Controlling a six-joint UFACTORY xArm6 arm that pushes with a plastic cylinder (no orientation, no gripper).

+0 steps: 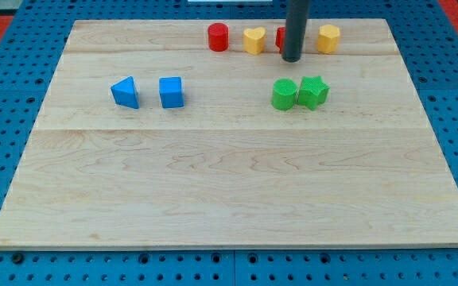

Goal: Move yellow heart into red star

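Yellow heart (254, 40) at far edge of wooden board (229, 183), right of red cylinder (218, 37). Red star (281, 37) just right of heart, mostly hidden behind rod, shape hard to confirm. My tip (292, 59) down in front of star, bare rod, clamping nothing. Yellow hexagon (328, 38) further right.

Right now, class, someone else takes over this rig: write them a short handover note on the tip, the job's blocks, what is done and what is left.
My tip rests at the view's top, in front of the red star, hiding most of it. The yellow heart sits just to the view's left of the star, a small gap between them. Done: nothing confirmed; heart and star are not touching. Left: bring the tip to the heart's left side and push it rightward into the star.
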